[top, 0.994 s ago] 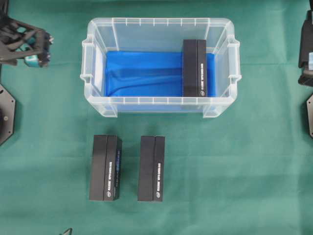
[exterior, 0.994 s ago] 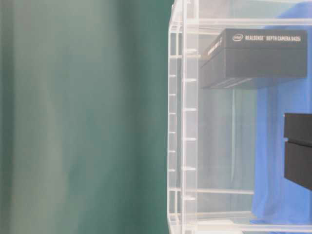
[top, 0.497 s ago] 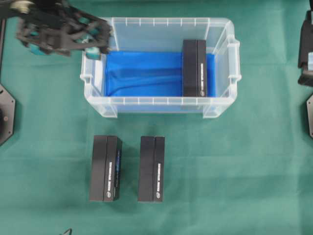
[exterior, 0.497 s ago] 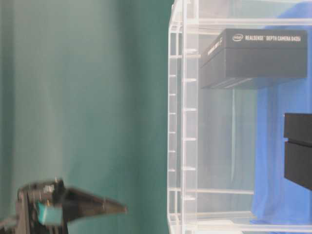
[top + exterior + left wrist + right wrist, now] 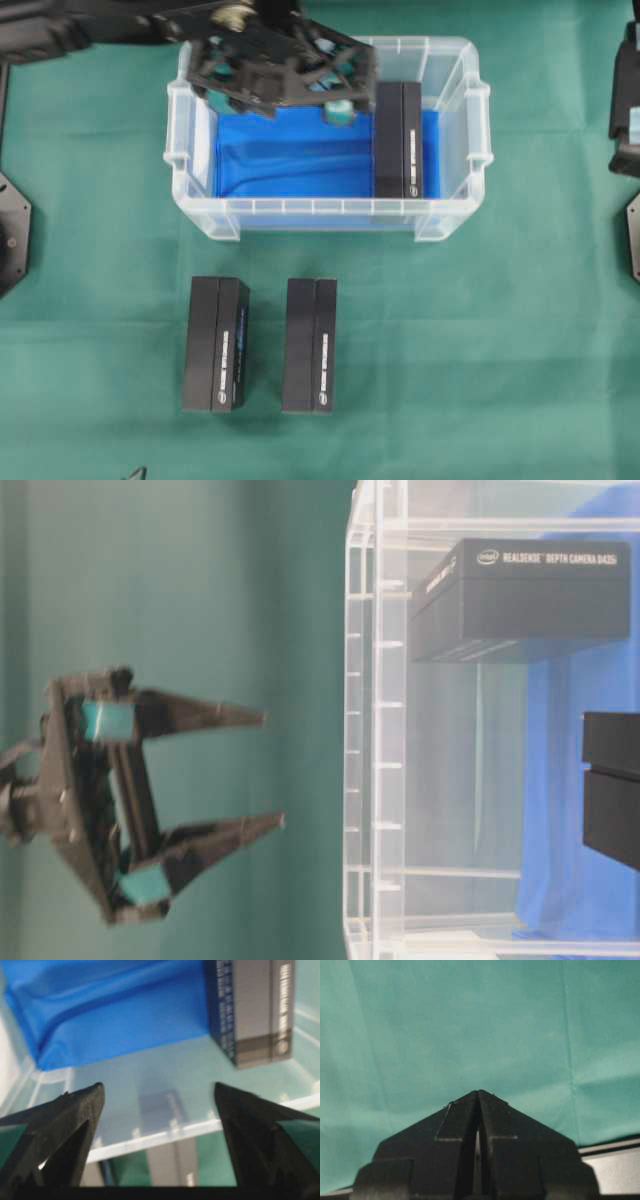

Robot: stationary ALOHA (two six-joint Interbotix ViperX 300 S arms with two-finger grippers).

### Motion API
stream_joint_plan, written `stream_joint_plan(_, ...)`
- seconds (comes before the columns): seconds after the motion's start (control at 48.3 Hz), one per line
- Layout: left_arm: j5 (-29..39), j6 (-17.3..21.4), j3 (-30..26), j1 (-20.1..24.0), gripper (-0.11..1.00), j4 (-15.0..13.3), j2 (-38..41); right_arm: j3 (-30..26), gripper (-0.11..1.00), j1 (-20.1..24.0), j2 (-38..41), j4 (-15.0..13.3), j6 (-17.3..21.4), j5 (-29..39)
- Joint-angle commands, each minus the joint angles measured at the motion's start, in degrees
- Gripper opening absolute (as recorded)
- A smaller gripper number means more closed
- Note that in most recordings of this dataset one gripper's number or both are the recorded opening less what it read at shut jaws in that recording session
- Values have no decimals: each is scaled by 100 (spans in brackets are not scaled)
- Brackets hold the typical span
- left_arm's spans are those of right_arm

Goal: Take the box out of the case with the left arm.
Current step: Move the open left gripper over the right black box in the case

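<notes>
The left tool (image 5: 345,85) hangs above the case (image 5: 327,214), jaws spread wide and holding nothing; the box (image 5: 398,140) stands inside the case at its right end, just beside the tool. The right tool (image 5: 478,1094) is closed, empty

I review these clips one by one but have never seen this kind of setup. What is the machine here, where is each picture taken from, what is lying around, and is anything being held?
Two black robot arms work over a green cloth. One picture looks straight down, one looks from table height (turned sideways), and one camera rides on each wrist. The left gripper, jaws wide apart and empty, hangs above the clear plastic case, which has a blue sheet on its bottom. One black box lies inside the case, beside the gripper but not touched. Two more boxes lie on the cloth outside the case. The right gripper is shut on nothing, off at the side.
</notes>
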Motion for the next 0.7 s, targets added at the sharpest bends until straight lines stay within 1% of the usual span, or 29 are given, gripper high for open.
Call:
stream_joint_plan(0.0,9,9,-396,-18,84,9,53,-35,0,0,-9,-18,0,-18)
stream_joint_plan(0.166,26,18,-800,-26,84,-35,387,0,0,0,-18,-18,-9,-18)
stream_joint_plan(0.269,26,18,-1107,-70,84,-114,703,35,0,0,-18,-18,-9,-18)
stream_joint_plan(0.435,44,26,-1661,-149,84,-141,1204,35,0,0,-18,-18,0,-18)
stream_joint_plan(0.58,272,88,-2224,-141,84,-158,1564,44,0,0,-18,-18,-9,-18)
stream_joint_plan(0.683,404,193,-2487,-123,84,-149,1731,53,0,0,-18,-18,-9,-9)
